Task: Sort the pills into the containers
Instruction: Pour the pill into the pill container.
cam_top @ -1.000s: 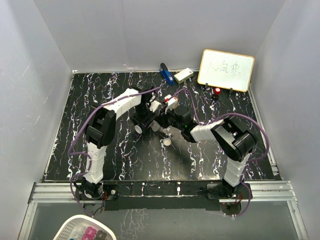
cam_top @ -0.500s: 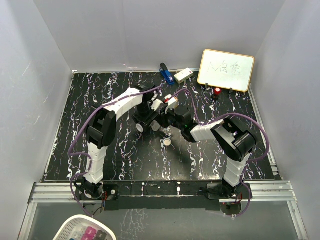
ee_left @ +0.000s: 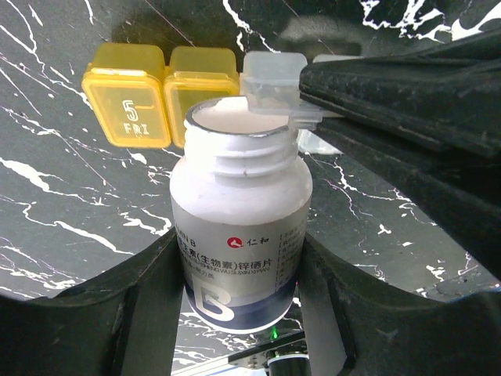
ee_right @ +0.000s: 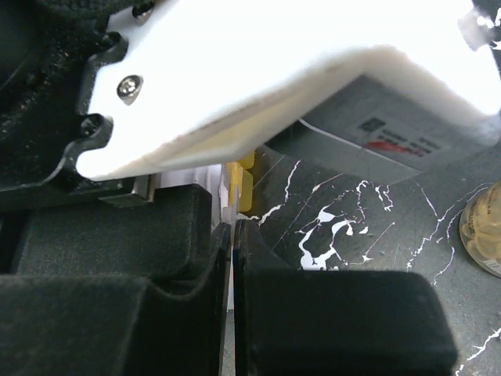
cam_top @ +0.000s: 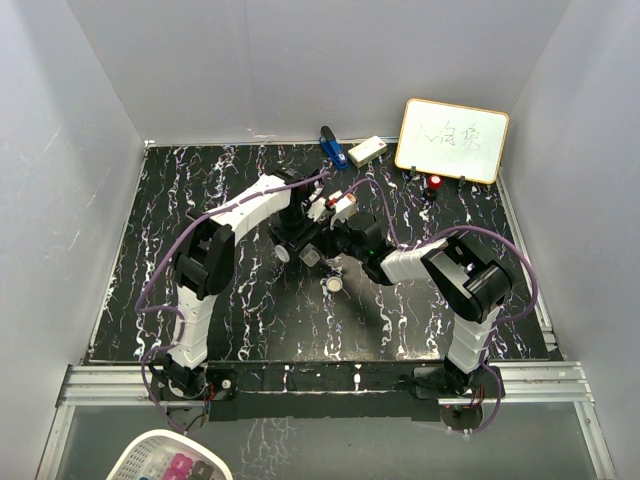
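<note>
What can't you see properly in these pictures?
- Pills inside the open bottle: left wrist view shows only a white mouth.
- Far sections of the pill box: left wrist view, hidden behind the right gripper.
- The amber bottle: right wrist view, cut off by the edge.
- Writing on the whiteboard: top view, too small.

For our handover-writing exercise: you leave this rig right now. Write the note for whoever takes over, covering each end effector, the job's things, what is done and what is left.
Left end effector: shut on the uncapped bottle, whose open mouth is close to the pill box.
Right end effector: shut on the box's clear lid.
Amber bottle: standing on the table near the right arm.
Done: bottle uncapped and brought to the box.
Left: no pills are visible in any section, so pouring and sorting probably remain.
</note>
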{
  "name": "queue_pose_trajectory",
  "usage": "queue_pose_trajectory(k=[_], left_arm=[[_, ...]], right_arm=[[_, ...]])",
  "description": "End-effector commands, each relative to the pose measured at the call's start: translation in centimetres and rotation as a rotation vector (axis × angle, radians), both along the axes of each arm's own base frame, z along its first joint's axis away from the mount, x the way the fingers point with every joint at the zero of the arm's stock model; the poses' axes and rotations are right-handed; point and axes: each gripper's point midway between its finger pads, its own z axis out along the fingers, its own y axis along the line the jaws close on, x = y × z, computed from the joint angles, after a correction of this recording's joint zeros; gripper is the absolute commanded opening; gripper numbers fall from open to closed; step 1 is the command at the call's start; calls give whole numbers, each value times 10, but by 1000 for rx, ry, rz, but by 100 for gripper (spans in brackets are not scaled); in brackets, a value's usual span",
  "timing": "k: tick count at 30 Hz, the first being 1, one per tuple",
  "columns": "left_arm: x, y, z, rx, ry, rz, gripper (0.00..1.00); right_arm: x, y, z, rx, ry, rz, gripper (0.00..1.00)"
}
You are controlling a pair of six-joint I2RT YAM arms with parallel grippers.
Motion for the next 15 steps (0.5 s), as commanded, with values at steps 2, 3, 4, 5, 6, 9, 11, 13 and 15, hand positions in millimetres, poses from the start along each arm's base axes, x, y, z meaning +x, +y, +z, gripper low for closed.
queue_pose_trajectory(k=[2,3,4,5,6,9,11,13,15], left_arm=[[-12,-7,14,-26,-26,-36,0],[-15,-5,11,-13,-11,-36,0],[-18,-3,9,2,0,-36,0],[-20,-1,7,16,7,-37,0],[-23,1,5,26,15,-39,0],[-27,0,5,31,19,-42,0],[-28,1,8,34,18,-41,0],[-28,2,14,47,13,-38,0],[-28,4,20,65,12,-37,0]], right_arm=[[7,12,26,60,-67,12,0],[7,13,26,59,-67,13,0],[7,13,26,59,-66,12,0],[7,13,25,58,-65,11,0],[7,12,25,57,-67,11,0],[7,12,25,56,-68,8,0],[7,12,25,56,-67,6,0],[8,11,25,55,-69,1,0],[8,10,26,55,-71,1,0]])
